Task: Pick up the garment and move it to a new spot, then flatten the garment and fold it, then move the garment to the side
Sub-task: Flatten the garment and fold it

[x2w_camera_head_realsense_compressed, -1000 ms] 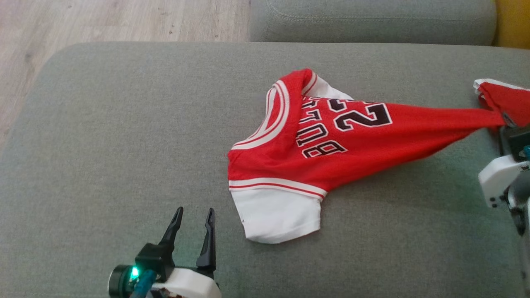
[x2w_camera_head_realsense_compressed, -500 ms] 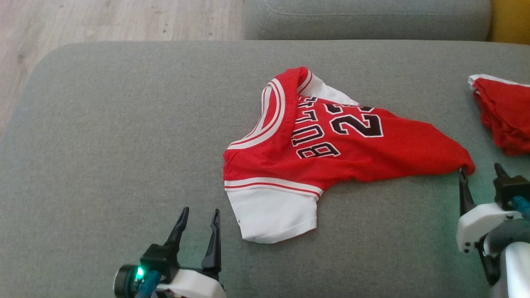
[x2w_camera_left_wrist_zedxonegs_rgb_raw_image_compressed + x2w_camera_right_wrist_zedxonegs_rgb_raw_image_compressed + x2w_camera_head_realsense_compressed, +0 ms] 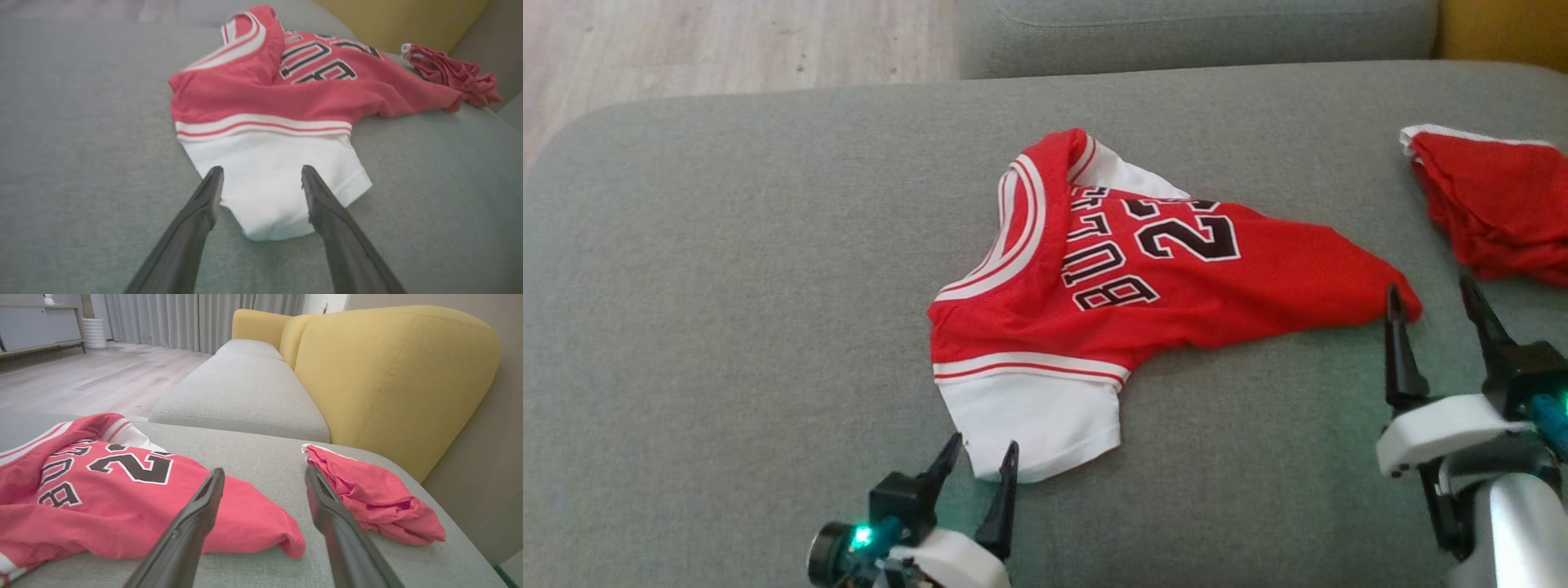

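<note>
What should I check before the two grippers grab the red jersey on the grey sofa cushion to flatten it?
1. Left gripper open: ok, fingers spread.
2. White fabric sleeve of the red basketball jersey between the left fingers: ok.
3. Right gripper open: ok.
4. Jersey's pointed red corner between the right fingers: ok; whether a finger touches it: cannot tell.
5. Jersey lying flat: not ok, its far shoulder is bunched up.
6. Crumpled red garment apart from the jersey: ok, grey sofa cushion shows between them.
</note>
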`<state>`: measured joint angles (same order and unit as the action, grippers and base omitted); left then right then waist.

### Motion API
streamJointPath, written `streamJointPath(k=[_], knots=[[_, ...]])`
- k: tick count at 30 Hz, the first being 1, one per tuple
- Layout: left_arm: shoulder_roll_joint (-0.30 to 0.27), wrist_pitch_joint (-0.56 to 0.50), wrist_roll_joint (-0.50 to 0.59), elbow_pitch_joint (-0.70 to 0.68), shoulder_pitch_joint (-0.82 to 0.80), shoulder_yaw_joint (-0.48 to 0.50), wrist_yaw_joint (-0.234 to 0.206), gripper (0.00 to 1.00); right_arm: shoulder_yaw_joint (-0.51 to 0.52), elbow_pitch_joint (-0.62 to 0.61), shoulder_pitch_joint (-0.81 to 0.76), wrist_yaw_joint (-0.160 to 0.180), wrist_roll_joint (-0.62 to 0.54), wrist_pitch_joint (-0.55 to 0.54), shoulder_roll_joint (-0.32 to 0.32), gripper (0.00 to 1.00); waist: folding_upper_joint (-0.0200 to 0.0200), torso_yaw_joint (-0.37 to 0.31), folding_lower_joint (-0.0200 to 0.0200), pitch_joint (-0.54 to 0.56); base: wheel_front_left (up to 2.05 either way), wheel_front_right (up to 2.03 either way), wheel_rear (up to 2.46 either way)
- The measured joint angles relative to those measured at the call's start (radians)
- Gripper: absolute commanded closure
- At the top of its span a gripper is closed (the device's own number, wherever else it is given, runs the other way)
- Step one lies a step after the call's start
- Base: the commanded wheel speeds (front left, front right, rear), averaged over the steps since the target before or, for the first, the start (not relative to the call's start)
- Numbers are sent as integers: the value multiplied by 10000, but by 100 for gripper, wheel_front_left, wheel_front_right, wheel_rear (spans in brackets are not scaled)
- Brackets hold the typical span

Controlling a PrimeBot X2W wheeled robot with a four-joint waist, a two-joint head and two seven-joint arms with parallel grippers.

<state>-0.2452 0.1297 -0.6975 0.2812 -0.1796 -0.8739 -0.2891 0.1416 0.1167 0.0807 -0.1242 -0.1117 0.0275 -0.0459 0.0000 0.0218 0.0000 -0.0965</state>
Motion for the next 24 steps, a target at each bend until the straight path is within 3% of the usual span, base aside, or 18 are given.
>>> streamJointPath(k=[9,16,17,18,19,24], knots=[[165,-1066,50,1057,-502,-568,86,0,-385,-677,-6,0,213,-13,4,0,0,-348,0,-155,0,0,0],[219,-1325,416,1607,-849,-961,77,0,-397,-859,-99,0,328,-15,4,0,0,-532,0,-241,0,0,0],[221,-1396,573,1814,-996,-1053,73,56,-410,-876,-99,0,330,-15,4,0,0,-569,0,-243,0,0,0],[230,-1432,640,1935,-1088,-1101,73,88,-418,-882,-98,0,330,-15,4,0,0,-582,0,-235,0,0,0],[263,-1436,677,2017,-1173,-1139,73,100,-418,-884,-98,0,339,-13,6,0,0,-590,0,-226,0,0,0],[299,-1095,798,2190,-1260,-1172,-119,100,-232,-966,-116,0,460,2,8,0,0,-499,0,-114,0,0,0]])
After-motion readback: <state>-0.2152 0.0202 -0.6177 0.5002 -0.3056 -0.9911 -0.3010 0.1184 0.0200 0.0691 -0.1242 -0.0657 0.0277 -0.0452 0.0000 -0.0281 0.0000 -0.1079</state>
